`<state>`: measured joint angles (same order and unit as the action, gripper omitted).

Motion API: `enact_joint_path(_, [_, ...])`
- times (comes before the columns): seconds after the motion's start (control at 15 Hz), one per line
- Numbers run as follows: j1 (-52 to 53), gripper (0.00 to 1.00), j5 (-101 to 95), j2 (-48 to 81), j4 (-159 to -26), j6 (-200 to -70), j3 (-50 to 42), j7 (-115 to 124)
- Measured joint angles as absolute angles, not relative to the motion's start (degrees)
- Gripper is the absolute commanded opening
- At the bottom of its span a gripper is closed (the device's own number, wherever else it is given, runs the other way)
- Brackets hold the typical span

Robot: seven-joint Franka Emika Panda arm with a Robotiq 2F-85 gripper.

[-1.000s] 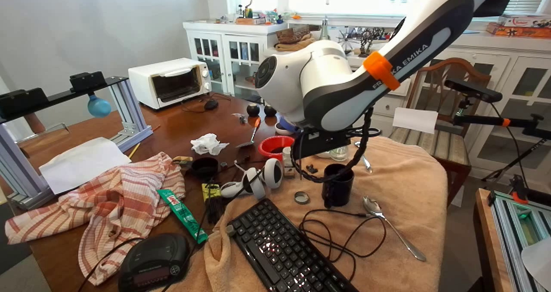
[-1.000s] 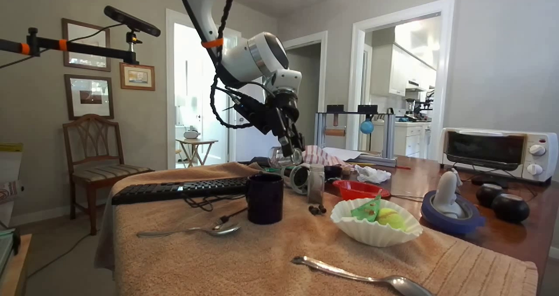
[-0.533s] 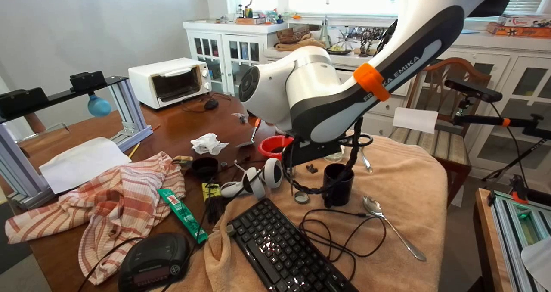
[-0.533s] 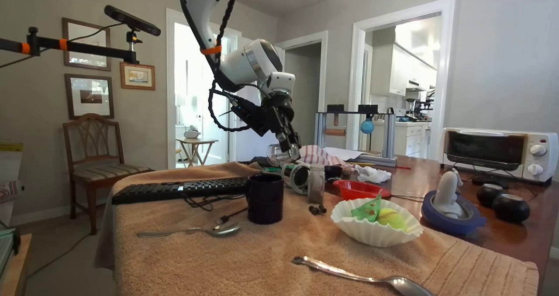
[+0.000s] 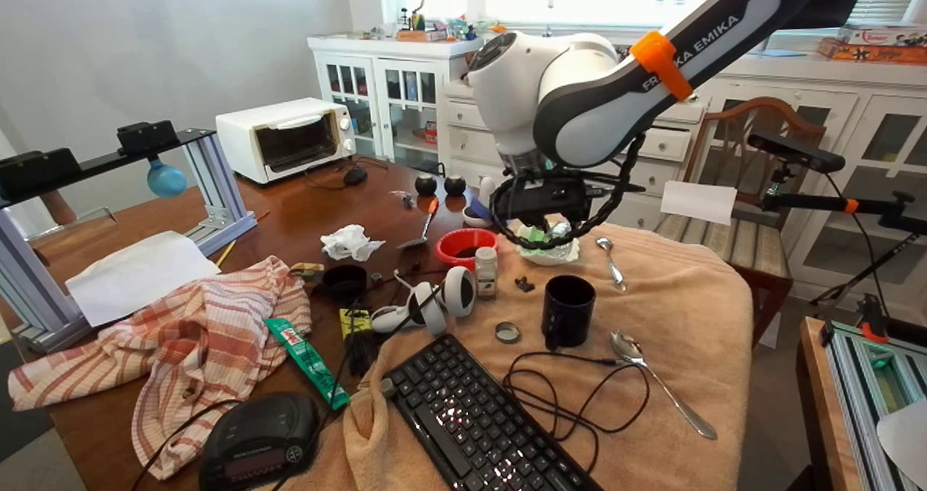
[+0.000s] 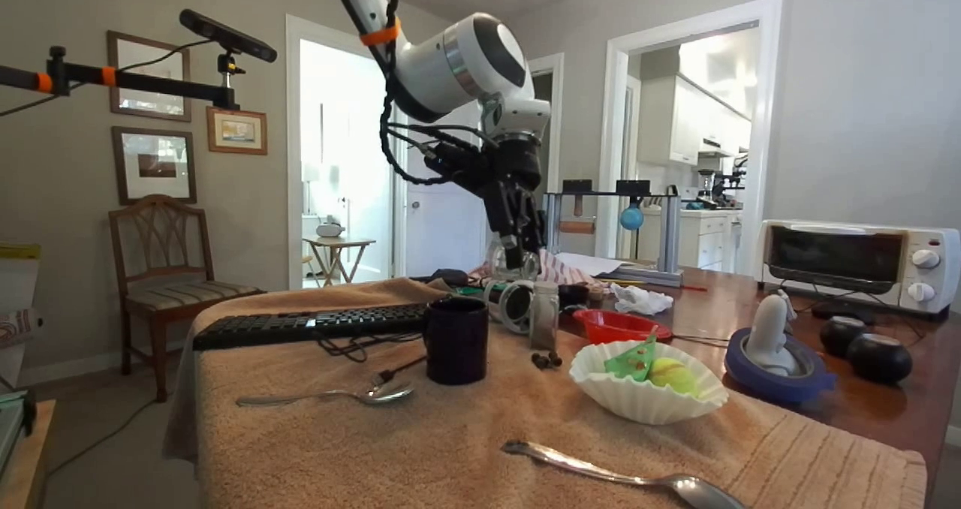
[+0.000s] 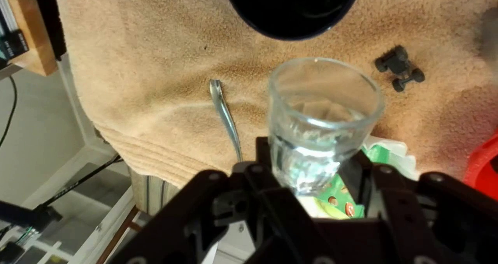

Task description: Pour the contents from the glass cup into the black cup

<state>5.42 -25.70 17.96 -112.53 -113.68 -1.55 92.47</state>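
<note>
Glass cup (image 7: 321,129) is up in the air, clamped in the gripper (image 7: 311,157), higher than the black mug (image 6: 456,341) and apart from it, mug upright on tan towel (image 6: 443,453), spoon (image 6: 387,395) near it.

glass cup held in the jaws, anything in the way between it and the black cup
Nothing visible. In the wrist view, only towel shows between the glass cup and the black cup; the small dark object lies off to the side.
</note>
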Motion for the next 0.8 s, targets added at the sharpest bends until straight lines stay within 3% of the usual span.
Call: enact_joint_path(0.8, [-4.14,0.22,7.71,7.12,-134.65,-150.74,-2.48,67.60])
